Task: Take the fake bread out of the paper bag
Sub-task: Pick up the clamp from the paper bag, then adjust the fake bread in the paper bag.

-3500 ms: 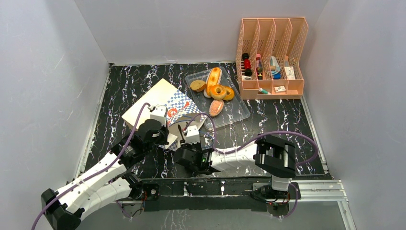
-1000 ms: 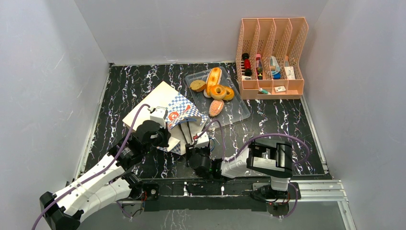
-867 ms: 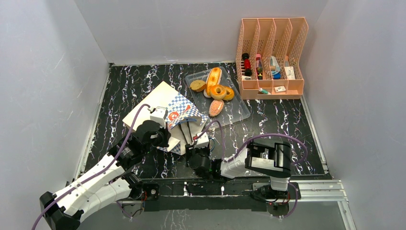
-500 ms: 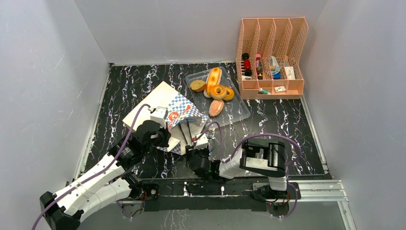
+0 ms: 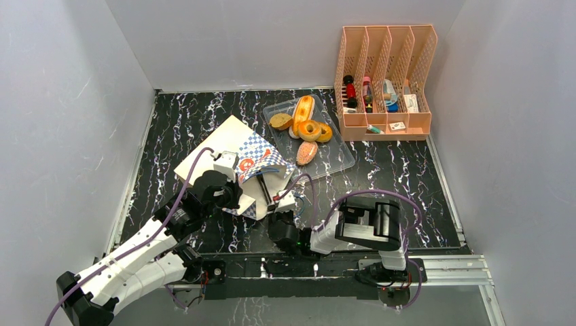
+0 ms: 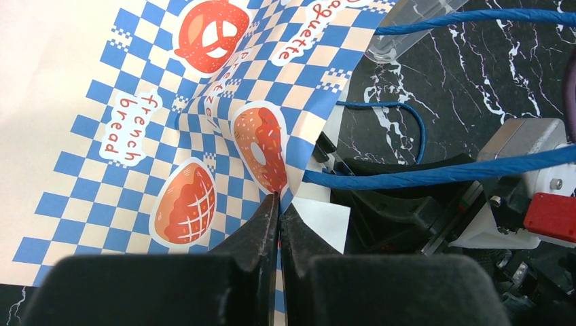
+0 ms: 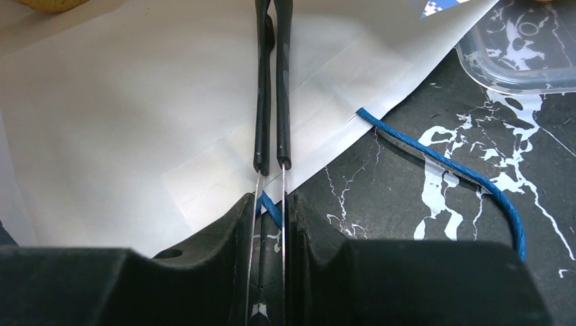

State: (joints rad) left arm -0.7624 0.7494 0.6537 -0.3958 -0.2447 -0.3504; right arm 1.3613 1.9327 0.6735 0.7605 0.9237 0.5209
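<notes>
A yellow-brown lump inside the cream paper bag with a blue-and-white checkered band is cut off by the top edge of the right wrist view, and what it is cannot be told. The black two-pronged thing in the right gripper runs past that same edge, its tips unseen. The items in the pink mesh file rack are too small to name.

- One paper bag with a blue-checkered band
- Five toy pastries
- One clear plastic tray
- One peach file organizer, four slots
- Two robot arms
</notes>
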